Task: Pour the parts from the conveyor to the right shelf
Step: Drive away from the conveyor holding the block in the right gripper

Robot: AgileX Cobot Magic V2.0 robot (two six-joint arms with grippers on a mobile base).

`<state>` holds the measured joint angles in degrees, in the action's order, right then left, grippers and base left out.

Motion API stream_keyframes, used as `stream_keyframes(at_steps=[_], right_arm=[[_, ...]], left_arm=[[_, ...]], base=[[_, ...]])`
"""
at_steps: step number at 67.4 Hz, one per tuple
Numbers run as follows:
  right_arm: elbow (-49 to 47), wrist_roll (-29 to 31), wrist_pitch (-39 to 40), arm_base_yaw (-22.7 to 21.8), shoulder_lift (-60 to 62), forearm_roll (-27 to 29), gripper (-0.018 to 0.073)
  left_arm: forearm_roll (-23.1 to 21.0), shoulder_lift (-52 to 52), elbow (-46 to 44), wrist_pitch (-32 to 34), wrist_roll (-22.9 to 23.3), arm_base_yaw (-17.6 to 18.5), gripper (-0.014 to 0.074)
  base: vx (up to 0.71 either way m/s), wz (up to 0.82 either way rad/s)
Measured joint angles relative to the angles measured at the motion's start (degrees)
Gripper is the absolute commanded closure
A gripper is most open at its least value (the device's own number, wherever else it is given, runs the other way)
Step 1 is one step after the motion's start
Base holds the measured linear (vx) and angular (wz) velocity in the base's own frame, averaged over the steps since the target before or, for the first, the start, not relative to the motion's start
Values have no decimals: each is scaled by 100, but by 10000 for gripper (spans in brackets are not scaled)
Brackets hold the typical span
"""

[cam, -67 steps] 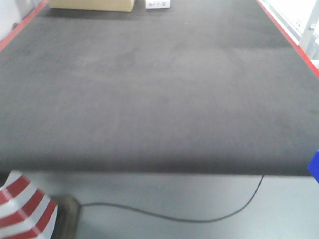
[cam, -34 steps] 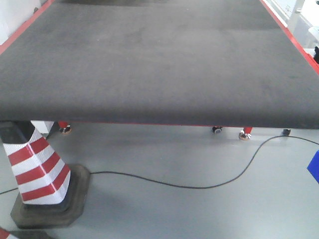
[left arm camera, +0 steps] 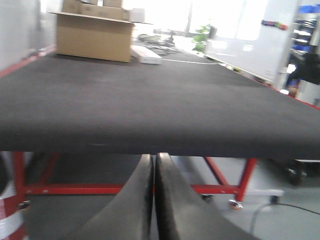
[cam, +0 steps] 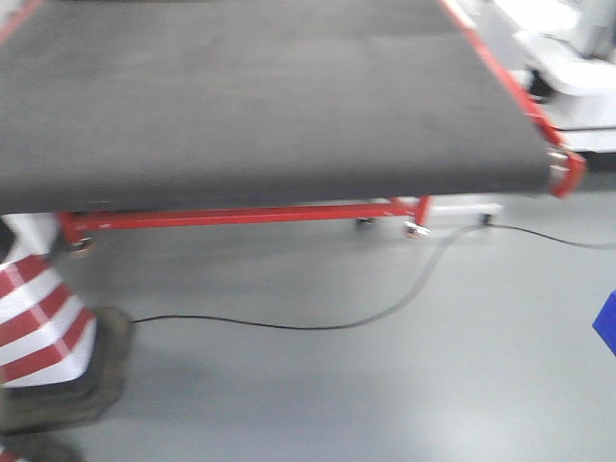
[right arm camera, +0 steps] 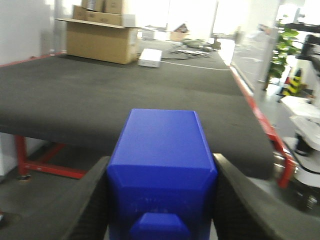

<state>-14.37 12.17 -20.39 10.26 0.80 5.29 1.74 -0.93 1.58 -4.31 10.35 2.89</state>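
Blue block sat clamped between the two dark fingers of the right gripper. That gripper was held level and pointed at the near end of the conveyor, with the block short of the belt and not touching it. The wide dark-grey belt stretched away on a red frame, with a cardboard box at its far end. The left gripper also faced the belt's front edge, its fingers pressed together on nothing. In the front view only a blue corner showed at the right edge, above the grey floor. The block was glossy bright blue, with sloped shoulders and a small raised knob facing the wrist camera.
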Motion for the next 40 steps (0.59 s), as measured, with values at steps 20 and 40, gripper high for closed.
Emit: stream_keyframes(at_steps=[20, 40], right_arm=[[0, 0, -5, 0, 0, 0, 561], [0, 0, -5, 0, 0, 0, 561]], left_arm=[[0, 0, 0, 0, 0, 0, 603], [0, 0, 0, 0, 0, 0, 603]], base=[[-15, -91], [-18, -90]])
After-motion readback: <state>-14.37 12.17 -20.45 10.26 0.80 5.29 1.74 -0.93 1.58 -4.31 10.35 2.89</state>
